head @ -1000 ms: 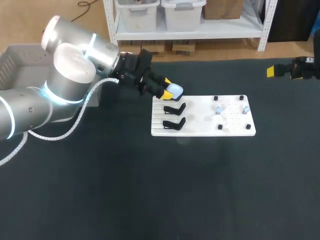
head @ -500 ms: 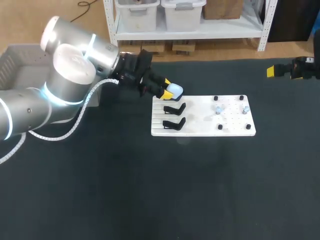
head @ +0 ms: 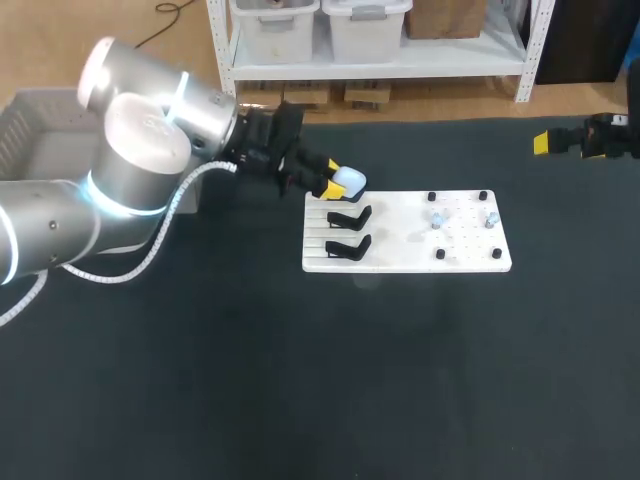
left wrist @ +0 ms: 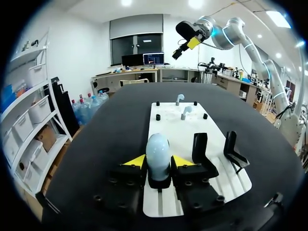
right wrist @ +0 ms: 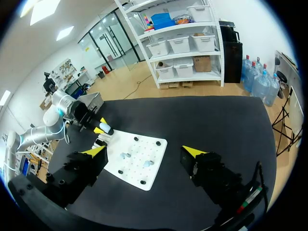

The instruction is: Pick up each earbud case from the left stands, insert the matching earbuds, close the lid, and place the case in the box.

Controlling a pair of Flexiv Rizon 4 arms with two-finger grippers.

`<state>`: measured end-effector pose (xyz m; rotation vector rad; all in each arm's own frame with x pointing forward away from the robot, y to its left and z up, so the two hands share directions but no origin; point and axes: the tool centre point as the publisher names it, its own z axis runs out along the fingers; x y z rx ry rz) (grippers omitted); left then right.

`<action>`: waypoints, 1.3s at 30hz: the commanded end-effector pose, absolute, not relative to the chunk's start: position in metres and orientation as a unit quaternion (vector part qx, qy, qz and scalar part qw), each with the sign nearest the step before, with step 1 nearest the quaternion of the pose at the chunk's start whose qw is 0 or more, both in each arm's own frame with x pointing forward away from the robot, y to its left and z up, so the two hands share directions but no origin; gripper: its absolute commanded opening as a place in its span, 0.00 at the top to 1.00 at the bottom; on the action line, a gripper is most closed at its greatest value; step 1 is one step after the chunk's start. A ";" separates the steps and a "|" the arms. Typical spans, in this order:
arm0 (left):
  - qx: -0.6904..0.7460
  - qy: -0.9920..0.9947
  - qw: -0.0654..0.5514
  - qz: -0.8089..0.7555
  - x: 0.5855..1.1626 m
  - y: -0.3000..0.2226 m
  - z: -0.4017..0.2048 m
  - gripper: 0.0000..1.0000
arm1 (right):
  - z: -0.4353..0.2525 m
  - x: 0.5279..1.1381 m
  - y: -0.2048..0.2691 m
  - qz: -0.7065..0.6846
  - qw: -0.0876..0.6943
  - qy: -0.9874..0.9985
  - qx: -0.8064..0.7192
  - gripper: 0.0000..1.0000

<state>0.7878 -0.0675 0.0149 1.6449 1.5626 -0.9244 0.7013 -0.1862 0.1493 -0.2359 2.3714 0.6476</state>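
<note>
Barely anything shifts: only the left arm's upper links ease back a touch. The left pincer (left wrist: 159, 161) is clamped on the pale earbud case (left wrist: 158, 152), a yellow tip against each side, at the white board's (head: 400, 258) far left corner, beside two bare stands (head: 348, 216). The right pincer (right wrist: 144, 152) hangs wide open and empty by the worktop's (head: 300, 380) far right edge. This looks like the pick-up step; next, I judge, the case must lift clear and open for the earbuds (head: 437, 219).

Bright even overhead light, faint soft shadows on dark table (head: 400, 380), glare on left arm (head: 140, 130).
</note>
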 end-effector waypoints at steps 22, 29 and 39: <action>0.593 0.600 0.403 -0.354 0.774 -0.049 0.073 1.00 | 0.150 0.701 -0.186 0.247 0.330 0.907 -0.090 0.00; 0.580 0.582 0.419 -0.385 0.746 -0.047 0.109 1.00 | 0.150 0.701 -0.186 0.247 0.330 0.907 -0.090 0.00; 0.532 0.566 0.443 -0.447 0.716 -0.044 0.148 1.00 | 0.150 0.701 -0.186 0.247 0.330 0.907 -0.090 0.00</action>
